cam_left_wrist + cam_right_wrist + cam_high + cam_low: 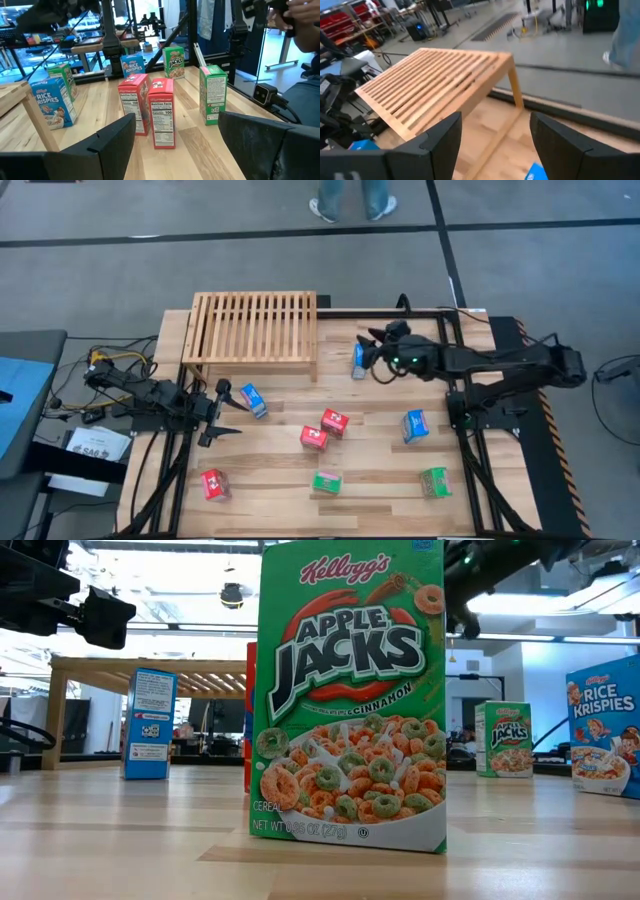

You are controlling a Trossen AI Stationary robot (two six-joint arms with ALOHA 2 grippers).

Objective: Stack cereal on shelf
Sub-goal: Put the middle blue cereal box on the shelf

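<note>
Near the surface's (290,505) left edge the left hand (222,412) hangs with its fingers apart and nothing between them, pointing at a blue box (253,400) that lies just beside it; it touches nothing. At the far edge, left of the middle, stands the shelf (255,328), and its slatted top carries no cereal, so I judge the task barely begun, with only the right arm on the approach to a first pick. Across the middle and the near edge the other boxes stand well apart, but for two reds close together: reds (334,422), greens (326,481), one more blue (415,425). Toward the far right, the right hand (372,360) hovers just beside another blue box (358,360) at the shelf's right end, fingers likewise parted and empty. Next, each hand probably has to settle around its blue box, close, then lift it onto the slats.
</note>
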